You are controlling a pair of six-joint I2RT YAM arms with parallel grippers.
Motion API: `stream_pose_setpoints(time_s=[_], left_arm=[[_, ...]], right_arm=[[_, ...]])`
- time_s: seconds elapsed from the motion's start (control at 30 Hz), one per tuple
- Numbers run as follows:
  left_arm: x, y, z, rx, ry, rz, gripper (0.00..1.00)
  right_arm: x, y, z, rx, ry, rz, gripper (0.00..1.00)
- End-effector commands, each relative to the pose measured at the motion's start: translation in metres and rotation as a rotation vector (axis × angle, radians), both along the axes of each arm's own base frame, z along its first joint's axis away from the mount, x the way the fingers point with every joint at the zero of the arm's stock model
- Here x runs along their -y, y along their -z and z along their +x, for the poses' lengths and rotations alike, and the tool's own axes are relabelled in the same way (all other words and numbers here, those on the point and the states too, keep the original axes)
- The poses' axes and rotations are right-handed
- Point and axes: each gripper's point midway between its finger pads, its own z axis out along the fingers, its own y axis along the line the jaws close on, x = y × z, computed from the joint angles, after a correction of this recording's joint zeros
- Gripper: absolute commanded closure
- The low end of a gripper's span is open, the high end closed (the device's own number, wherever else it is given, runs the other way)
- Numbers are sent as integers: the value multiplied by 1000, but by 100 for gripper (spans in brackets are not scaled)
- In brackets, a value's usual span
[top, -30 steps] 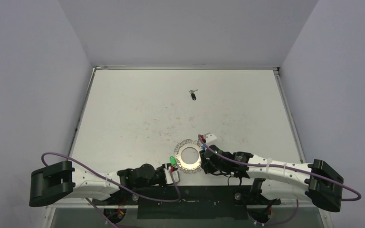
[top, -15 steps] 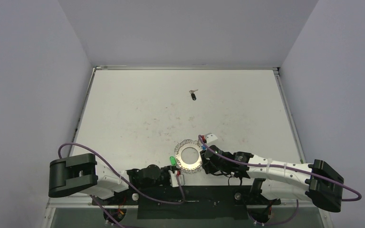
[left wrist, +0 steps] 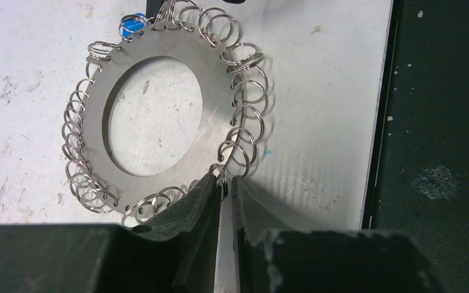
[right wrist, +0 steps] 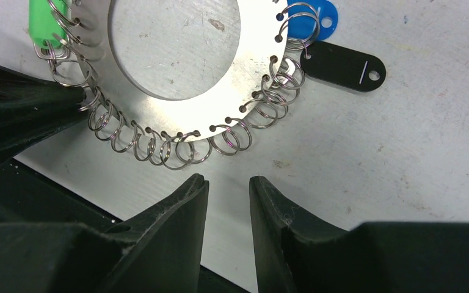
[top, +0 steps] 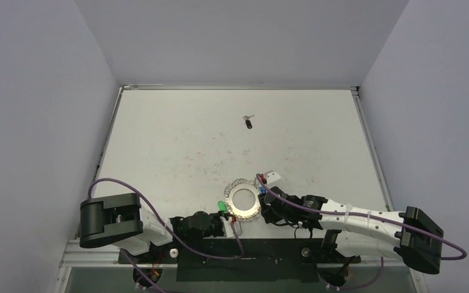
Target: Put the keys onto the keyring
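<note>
The keyring (top: 243, 202) is a flat silvery disc with a hollow centre and small wire loops round its rim, lying near the table's front edge. In the left wrist view my left gripper (left wrist: 225, 183) is pinched on one loop at the near rim of the keyring (left wrist: 214, 91). My right gripper (right wrist: 229, 180) stands open, empty, just short of the rim of the keyring (right wrist: 177, 116). One black-headed key (top: 248, 122) lies far back on the table. Another black key head (right wrist: 344, 67) lies against the rim; I cannot tell whether it hangs on a loop.
A green key head (right wrist: 44, 24) and a blue key head (right wrist: 310, 18) sit at the ring's rim. The table's dark front edge (left wrist: 439, 152) runs just in front of both grippers. The left fingers (right wrist: 30, 110) show at the left of the right wrist view.
The left arm's elbow has swung to the right, and the left gripper has closed onto a loop of the keyring. The right jaws have opened slightly. The ring has stayed put.
</note>
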Motion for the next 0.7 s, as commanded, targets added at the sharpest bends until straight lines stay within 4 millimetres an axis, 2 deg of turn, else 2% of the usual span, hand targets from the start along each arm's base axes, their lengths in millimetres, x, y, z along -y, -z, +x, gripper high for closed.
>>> stream_pose_setpoints(time_s=[0.0, 0.1, 0.33, 0.4, 0.53, 0.67], left_arm=[[0, -2, 4, -4, -36, -17, 91], [-1, -5, 4, -9, -45, -30, 100], [-3, -25, 0, -44, -57, -91, 100], [-2, -38, -3, -57, -47, -138, 100], [-5, -58, -12, -96, -24, -208, 100], [-11, -75, -20, -132, -4, -282, 100]], right_arm=[[-10, -22, 11, 61, 9, 49, 67], [-11, -23, 11, 62, 7, 51, 67], [-18, -36, 14, 78, -4, 84, 64], [-24, -44, 15, 88, -17, 113, 58], [-42, -64, 16, 117, -66, 218, 38], [-64, -90, 16, 171, -182, 330, 31]])
